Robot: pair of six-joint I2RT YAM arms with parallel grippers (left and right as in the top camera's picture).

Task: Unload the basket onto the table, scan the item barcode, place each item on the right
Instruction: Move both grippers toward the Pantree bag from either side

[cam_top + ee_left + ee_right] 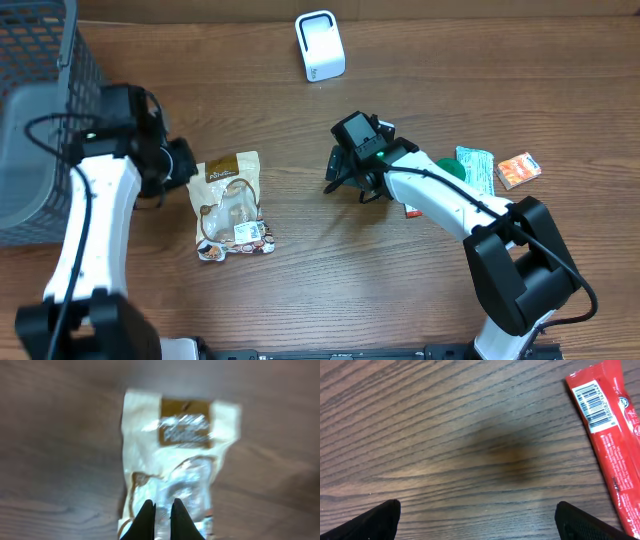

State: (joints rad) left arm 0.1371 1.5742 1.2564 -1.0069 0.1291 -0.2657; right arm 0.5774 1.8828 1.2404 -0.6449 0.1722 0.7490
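Note:
A cream snack bag with a brown label and a clear window lies flat on the wooden table, left of centre. My left gripper sits at the bag's upper left edge. In the blurred left wrist view its dark fingertips stand almost together over the near end of the bag, and no grip on the wrapper shows. My right gripper hovers over bare wood at mid-table, jaws wide open with nothing between them. A white scanner stands at the back.
A red packet with a barcode lies right of the right gripper, partly under that arm. Green and orange packets lie at the right. A grey wire basket fills the far left.

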